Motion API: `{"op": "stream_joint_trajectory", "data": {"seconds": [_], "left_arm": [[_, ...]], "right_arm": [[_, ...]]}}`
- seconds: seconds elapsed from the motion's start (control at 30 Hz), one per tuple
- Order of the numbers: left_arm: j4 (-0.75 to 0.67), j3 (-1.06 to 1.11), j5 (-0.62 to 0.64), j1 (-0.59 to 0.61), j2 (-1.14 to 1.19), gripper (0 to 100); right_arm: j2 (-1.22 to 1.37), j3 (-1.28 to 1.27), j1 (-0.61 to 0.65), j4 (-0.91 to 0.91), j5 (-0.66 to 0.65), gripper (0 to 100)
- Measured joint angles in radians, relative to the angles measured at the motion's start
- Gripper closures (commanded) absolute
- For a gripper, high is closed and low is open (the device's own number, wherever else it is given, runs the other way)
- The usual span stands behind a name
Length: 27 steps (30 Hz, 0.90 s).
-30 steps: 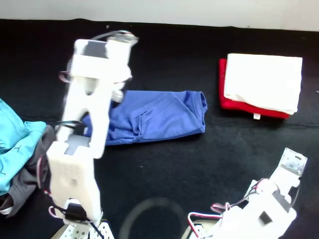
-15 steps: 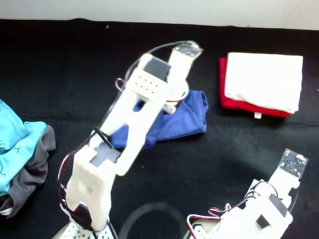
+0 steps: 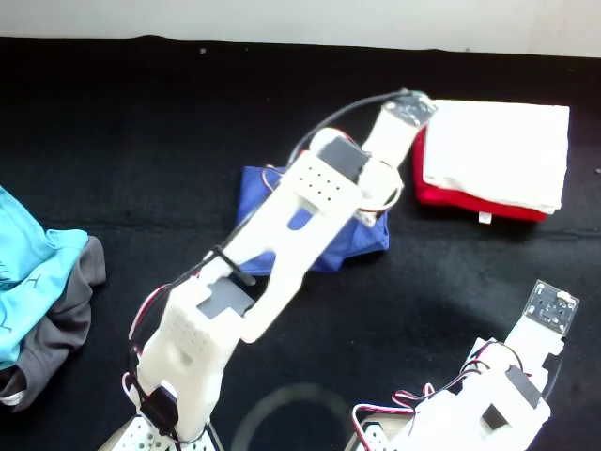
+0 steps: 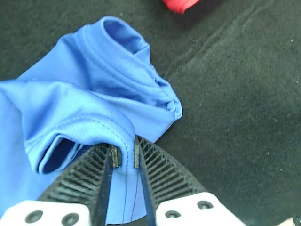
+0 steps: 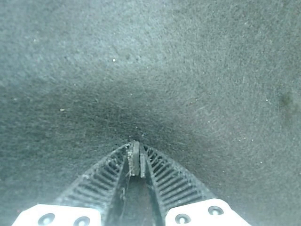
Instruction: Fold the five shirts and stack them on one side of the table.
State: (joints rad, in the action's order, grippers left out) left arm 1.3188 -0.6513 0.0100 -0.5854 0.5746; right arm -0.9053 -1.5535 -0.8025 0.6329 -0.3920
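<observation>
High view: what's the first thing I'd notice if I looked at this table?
The big white left arm slants across the black table, its end effector shut on a crumpled blue fabric shirt in the middle. At the far right, a folded white shirt sits atop a folded red shirt.

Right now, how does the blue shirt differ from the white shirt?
The blue shirt lies on the black table, while the white shirt rests on a red shirt. The blue shirt is loosely bunched and pinched by the left gripper; the white shirt is a neat rectangle, untouched. Both look plain.
</observation>
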Motion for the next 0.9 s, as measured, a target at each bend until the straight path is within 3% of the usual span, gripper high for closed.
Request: {"op": "stream_joint_trajectory", "data": {"seconds": [0.2, 0.43, 0.6, 0.7, 0.8, 0.9], "left_arm": [[-0.078, 0.000, 0.000, 0.002, 0.052, 98], [-0.098, 0.000, 0.000, 0.008, 0.058, 81], [-0.097, -0.052, -0.002, 0.009, 0.058, 82], [-0.017, -0.115, -0.003, 0.035, 0.058, 87], [0.126, -0.158, -0.003, 0.074, 0.058, 100], [0.256, -0.163, -0.003, 0.120, 0.058, 99]], "right_arm": [[0.000, 0.000, 0.002, 0.000, 0.000, 99.1], [0.000, 0.000, 0.002, 0.000, 0.000, 99.1], [0.000, 0.000, 0.002, 0.000, 0.000, 99.1], [0.000, 0.000, 0.002, 0.000, 0.000, 99.1], [0.000, 0.000, 0.002, 0.000, 0.000, 99.1], [0.000, 0.000, 0.002, 0.000, 0.000, 99.1]]}}
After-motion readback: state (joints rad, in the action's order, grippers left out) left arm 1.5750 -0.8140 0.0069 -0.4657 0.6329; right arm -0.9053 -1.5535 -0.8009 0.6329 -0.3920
